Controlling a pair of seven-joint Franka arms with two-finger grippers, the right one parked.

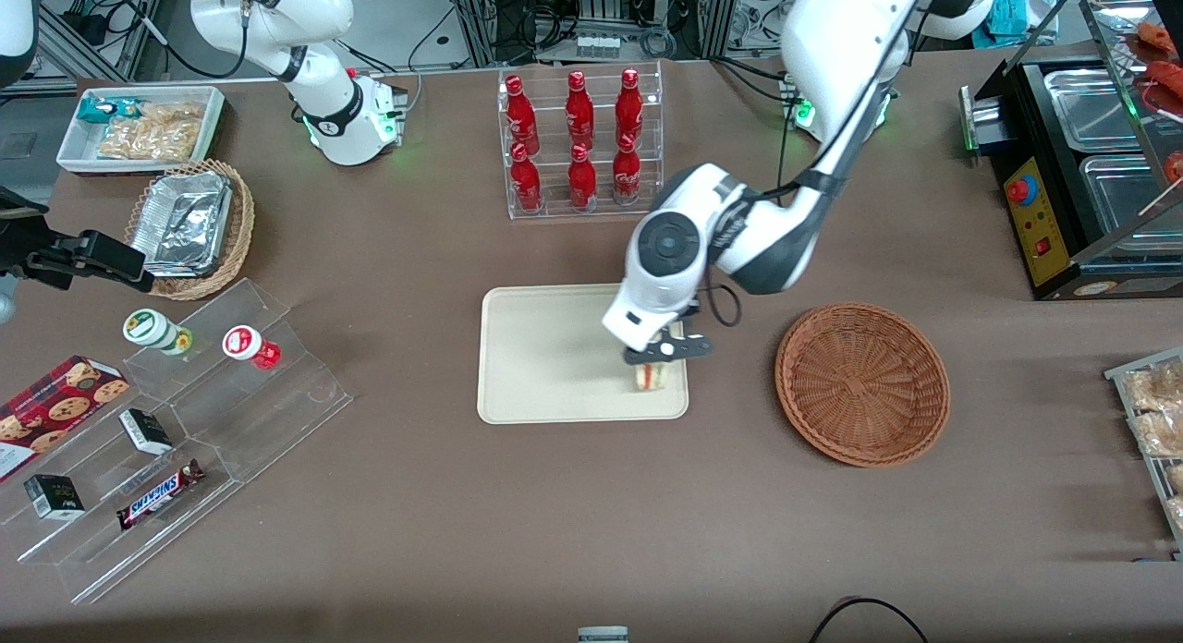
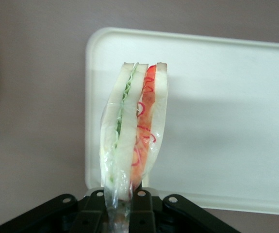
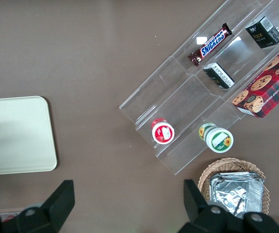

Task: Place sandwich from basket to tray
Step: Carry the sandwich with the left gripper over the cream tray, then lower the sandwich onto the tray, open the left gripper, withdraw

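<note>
My left gripper (image 1: 658,352) hangs over the corner of the cream tray (image 1: 545,357) that is nearest the front camera and the basket. It is shut on the plastic-wrapped sandwich (image 1: 651,375), pinching the wrapper. In the left wrist view the sandwich (image 2: 135,126) stands on edge between the black fingers (image 2: 144,208), its green and red layers showing, over the tray's corner (image 2: 217,111). I cannot tell whether the sandwich touches the tray. The reddish-brown wicker basket (image 1: 861,382) sits empty beside the tray, toward the working arm's end.
A clear rack of red bottles (image 1: 580,144) stands farther from the front camera than the tray. A clear stepped shelf with snacks (image 1: 176,430), a tan basket of foil containers (image 1: 192,225) and a white snack bin (image 1: 143,126) lie toward the parked arm's end. A black appliance (image 1: 1081,163) stands at the working arm's end.
</note>
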